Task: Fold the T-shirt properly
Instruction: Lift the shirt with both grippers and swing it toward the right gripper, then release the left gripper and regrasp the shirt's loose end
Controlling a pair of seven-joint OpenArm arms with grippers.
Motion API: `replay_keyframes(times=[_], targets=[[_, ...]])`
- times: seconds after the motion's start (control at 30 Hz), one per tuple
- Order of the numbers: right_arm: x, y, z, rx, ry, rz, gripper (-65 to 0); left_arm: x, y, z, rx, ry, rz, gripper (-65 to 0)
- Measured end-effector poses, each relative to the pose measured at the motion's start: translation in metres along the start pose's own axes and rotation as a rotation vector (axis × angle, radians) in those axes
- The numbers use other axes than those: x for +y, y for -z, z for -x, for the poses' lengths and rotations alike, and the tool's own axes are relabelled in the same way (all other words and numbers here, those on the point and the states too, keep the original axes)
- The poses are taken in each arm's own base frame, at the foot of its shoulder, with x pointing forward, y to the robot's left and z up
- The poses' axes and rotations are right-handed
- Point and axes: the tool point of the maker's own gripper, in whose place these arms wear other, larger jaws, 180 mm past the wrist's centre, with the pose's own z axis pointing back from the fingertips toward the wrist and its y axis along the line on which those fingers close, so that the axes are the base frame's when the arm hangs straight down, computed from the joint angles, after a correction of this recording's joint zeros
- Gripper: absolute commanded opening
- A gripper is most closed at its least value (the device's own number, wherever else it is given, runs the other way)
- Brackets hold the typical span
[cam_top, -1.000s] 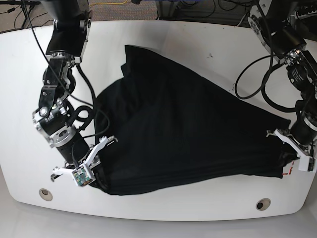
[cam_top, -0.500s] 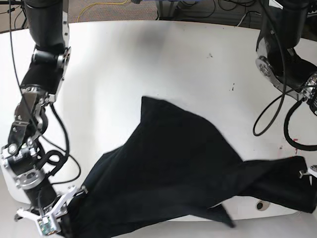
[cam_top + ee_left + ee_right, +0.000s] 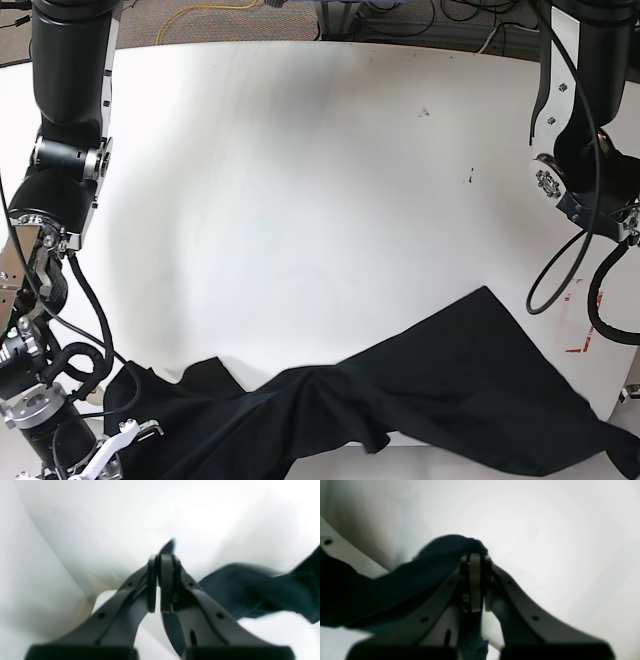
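The black T-shirt (image 3: 420,385) hangs stretched above the table's front edge, from the lower left to the lower right corner of the base view. My right gripper (image 3: 476,580) is shut on a bunch of the T-shirt (image 3: 420,575), which drapes over its fingertips and trails left. In the base view this gripper (image 3: 118,445) sits at the bottom left, partly cut off. My left gripper (image 3: 158,580) is shut on the T-shirt (image 3: 250,590); a cloth tip pokes above the pads and the rest runs right. In the base view it is past the lower right edge.
The white table (image 3: 300,200) spreads bare behind the shirt. Both arm columns stand at the sides, the left-hand one (image 3: 65,110) and the right-hand one (image 3: 585,120), with looping cables. Small red marks (image 3: 580,345) lie near the right edge. A table hole (image 3: 326,540) shows in the right wrist view.
Both grippers have pulled toward the front edge, carrying the T-shirt off the table's middle. It has gone from a broad spread to a hanging band along the front.
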Motion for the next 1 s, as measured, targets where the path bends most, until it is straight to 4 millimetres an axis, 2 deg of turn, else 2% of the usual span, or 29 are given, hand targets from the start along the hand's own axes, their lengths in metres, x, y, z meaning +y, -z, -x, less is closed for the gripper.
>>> replay_keyframes(times=[0.13,0.37,0.5,0.6,0.73,0.83,0.9,1.0], targets=[[0.013,-0.003,0.024,0.054,0.019,-0.021,-64.4,-0.005,0.001,0.021,0.040,-0.010,0.019,-64.0],[0.045,-0.022,0.046,0.068,0.046,-0.069,-64.4,-0.009,-0.002,0.070,0.163,-0.020,0.023,-64.0],[0.050,-0.038,0.073,0.122,0.077,-0.054,-64.7,-0.010,-0.007,0.100,0.231,-0.035,0.028,-64.0],[0.061,-0.053,0.103,0.192,0.100,-0.051,-64.7,-0.009,-0.016,0.128,0.288,-0.056,0.021,-64.0],[0.095,-0.079,0.147,0.289,0.196,-0.076,-64.7,-0.010,-0.030,0.167,0.387,-0.050,0.021,-64.0],[0.126,-0.100,0.174,0.356,0.272,-0.107,-64.7,-0.015,-0.038,0.188,0.413,-0.025,0.045,-64.0],[0.143,-0.114,0.189,0.397,0.323,-0.117,-64.7,-0.020,-0.046,0.205,0.444,-0.024,0.058,-64.0],[0.159,-0.133,0.209,0.457,0.376,-0.114,-64.7,-0.025,-0.058,0.229,0.500,-0.035,0.068,-64.0]])
